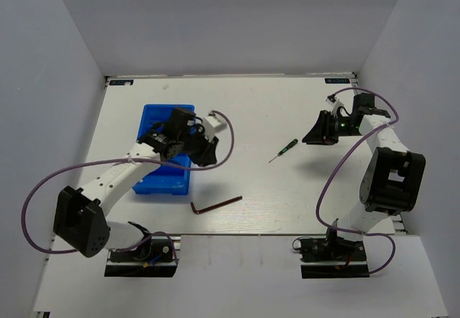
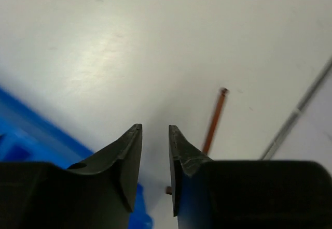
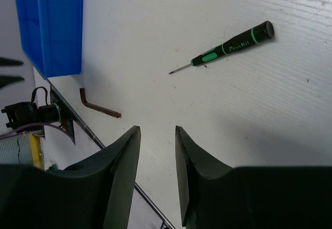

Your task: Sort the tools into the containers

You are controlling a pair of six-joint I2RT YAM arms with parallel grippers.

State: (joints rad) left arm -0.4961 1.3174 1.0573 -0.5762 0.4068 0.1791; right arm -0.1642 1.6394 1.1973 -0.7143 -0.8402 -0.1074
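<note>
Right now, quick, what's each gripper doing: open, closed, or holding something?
Left gripper: open, with a narrow gap and nothing held.
Right gripper: open, with nothing held.

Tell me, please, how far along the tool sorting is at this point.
So far: only two tools lie outside the blue bin; its contents are mostly hidden by the left arm. In hand: nothing; the left gripper, by the bin, and the right gripper are both open and empty. Left: the green-handled screwdriver and the brown hex key on the table.
</note>
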